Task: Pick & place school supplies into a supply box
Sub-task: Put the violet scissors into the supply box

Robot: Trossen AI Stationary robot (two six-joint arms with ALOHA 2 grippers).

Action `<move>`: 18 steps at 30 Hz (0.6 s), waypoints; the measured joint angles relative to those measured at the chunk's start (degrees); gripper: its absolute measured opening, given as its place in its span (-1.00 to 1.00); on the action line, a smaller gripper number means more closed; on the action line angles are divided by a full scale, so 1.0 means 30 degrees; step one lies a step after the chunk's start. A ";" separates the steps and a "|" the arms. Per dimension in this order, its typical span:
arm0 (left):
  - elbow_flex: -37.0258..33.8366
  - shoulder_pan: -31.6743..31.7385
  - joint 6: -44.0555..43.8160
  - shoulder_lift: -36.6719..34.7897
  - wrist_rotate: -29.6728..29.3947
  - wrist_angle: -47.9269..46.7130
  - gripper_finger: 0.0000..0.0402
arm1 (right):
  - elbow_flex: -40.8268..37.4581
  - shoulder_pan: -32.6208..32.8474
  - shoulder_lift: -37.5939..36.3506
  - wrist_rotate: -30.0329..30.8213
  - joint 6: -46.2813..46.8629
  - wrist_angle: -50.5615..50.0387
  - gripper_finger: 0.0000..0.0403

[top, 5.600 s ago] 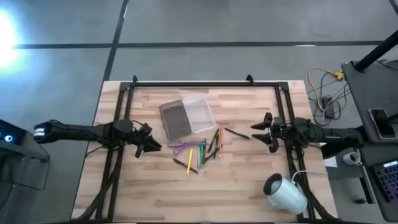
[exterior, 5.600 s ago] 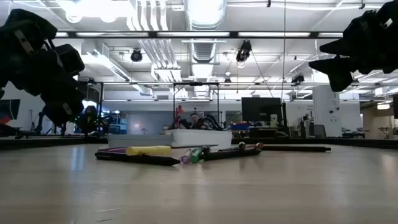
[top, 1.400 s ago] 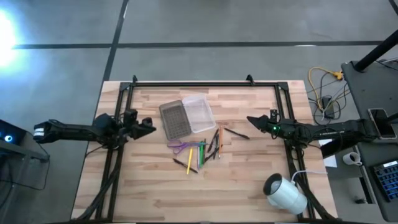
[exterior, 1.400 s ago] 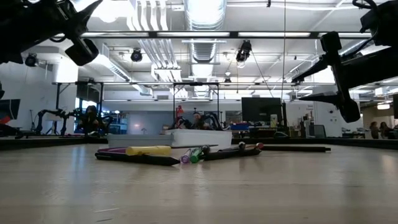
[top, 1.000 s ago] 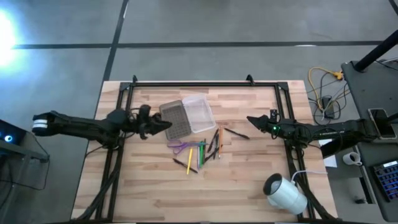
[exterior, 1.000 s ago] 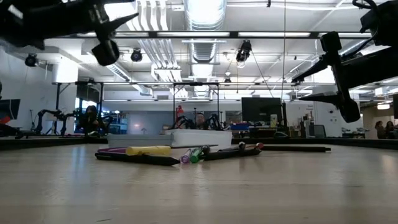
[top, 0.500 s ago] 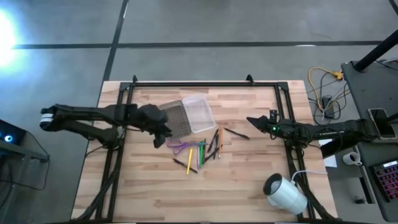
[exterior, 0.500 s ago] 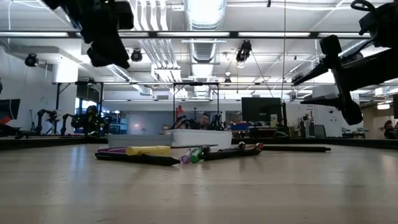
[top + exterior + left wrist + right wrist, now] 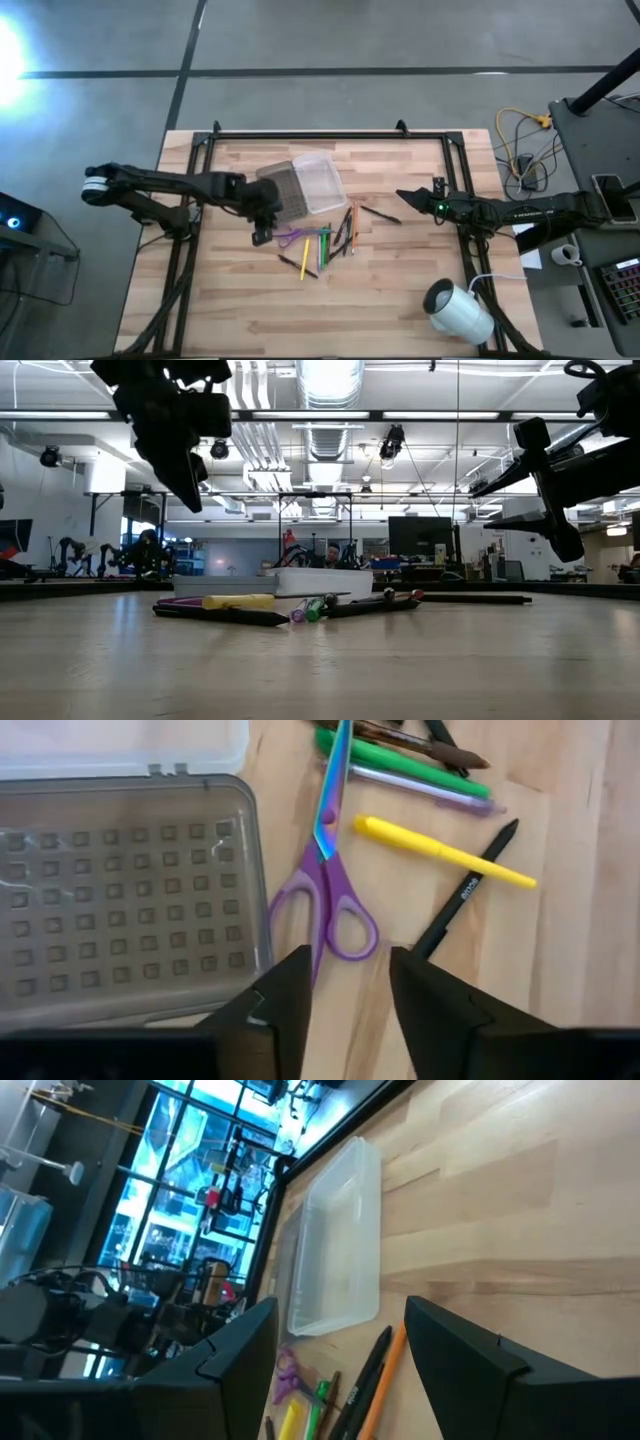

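Note:
The supply box lies open at the table's middle: clear tray [image 9: 322,180] with its grey textured lid [image 9: 283,193] beside it. Just near of the box lie the school supplies: purple-handled scissors [image 9: 325,910], a yellow pen [image 9: 440,852], a green pen [image 9: 400,762] and dark pens [image 9: 465,892]; one more dark pen [image 9: 380,213] lies apart to the right. My left gripper [image 9: 350,995] hangs open above the table, tipped down, at the lid's near corner and just short of the scissors' handles. My right gripper [image 9: 405,194] stands open in the air at the right.
A white roll [image 9: 458,312] lies at the table's near right corner. A black frame [image 9: 330,135] runs along the far edge and down both sides. Bare wood [image 9: 330,310] stretches along the near side.
My left gripper has swung toward the table's right, from beside the lid to its near corner by the scissors, and has tipped from roughly level to pointing steeply down. Nothing on the table has moved.

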 joint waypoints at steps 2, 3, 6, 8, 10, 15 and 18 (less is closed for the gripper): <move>0.0029 -0.0112 -0.0303 0.0029 -0.0011 0.0012 -0.30 | 0.0000 0.0000 0.0000 0.0000 0.0000 0.0000 0.04; 0.0029 -0.0171 -0.0356 0.0029 -0.0024 0.0087 -0.25 | 0.0000 0.0000 0.0000 0.0000 -0.0014 0.0000 0.04; 0.0036 -0.0191 -0.0398 0.0021 -0.0090 0.0139 -0.11 | 0.0000 0.0000 0.0007 0.0007 -0.0232 0.0000 0.04; 0.0036 -0.0191 -0.0398 0.0021 -0.0117 0.0155 -0.04 | 0.0000 0.0000 0.0015 0.0007 -0.0447 -0.0007 0.04; 0.0036 -0.0184 -0.0242 0.0054 -0.0170 0.0150 -0.01 | 0.0000 0.0000 0.0015 0.0015 -0.0667 -0.0007 0.04; -0.0211 -0.0456 0.1100 0.0454 -0.0508 0.0166 -0.01 | 0.0000 0.0000 0.0015 0.0026 -0.1411 -0.0023 0.04; -0.0491 -0.0776 0.1468 0.0777 -0.0785 0.0211 -0.05 | 0.0005 0.0000 0.0015 0.0036 -0.1679 -0.0544 0.04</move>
